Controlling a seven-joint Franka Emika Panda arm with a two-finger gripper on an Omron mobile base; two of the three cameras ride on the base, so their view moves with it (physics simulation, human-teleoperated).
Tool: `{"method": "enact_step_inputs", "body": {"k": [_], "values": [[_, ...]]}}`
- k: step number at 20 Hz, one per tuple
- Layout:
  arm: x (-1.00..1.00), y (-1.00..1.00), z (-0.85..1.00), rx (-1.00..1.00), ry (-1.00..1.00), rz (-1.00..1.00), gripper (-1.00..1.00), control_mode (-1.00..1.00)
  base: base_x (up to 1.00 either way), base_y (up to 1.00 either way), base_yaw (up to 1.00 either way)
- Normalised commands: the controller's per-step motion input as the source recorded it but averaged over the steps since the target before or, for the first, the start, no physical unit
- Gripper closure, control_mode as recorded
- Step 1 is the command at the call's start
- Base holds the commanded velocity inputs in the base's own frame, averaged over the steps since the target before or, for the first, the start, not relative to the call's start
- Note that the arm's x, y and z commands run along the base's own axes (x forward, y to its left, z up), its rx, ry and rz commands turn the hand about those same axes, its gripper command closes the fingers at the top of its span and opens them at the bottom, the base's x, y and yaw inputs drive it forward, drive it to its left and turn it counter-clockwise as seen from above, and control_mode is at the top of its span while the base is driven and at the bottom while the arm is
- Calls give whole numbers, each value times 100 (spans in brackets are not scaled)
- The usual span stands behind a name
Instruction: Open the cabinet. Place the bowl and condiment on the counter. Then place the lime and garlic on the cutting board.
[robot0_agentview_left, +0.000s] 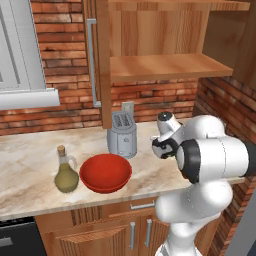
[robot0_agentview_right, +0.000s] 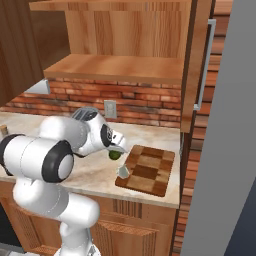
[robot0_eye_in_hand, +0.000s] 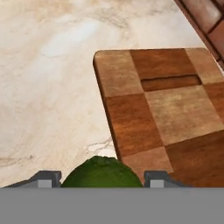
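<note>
Lime (robot0_eye_in_hand: 103, 171): we are carrying it clenched across its middle in the end effector (robot0_eye_in_hand: 101, 177) near the board (robot0_eye_in_hand: 168, 107); small, firm, round, apt to roll.

A kitchen: marble counter (robot0_agentview_left: 30, 165), toaster (robot0_agentview_left: 122, 135), wooden cabinet (robot0_agentview_left: 160, 35), brick wall (robot0_agentview_left: 60, 60).

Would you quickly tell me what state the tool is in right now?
Tool: closed on the small dark green lime, above the edge of the checkered wooden cutting board.
</note>
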Motion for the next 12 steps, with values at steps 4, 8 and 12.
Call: {"method": "enact_step_inputs", "body": {"k": [4, 8, 12], "values": [[48, -77, 18, 0, -1, -12, 100, -100, 0, 0, 0], [34, -99, 0, 0, 0, -12, 100, -100, 0, 0, 0], [-3, -90, -14, 0, 1, -8, 100, -100, 0, 0, 0]]}}
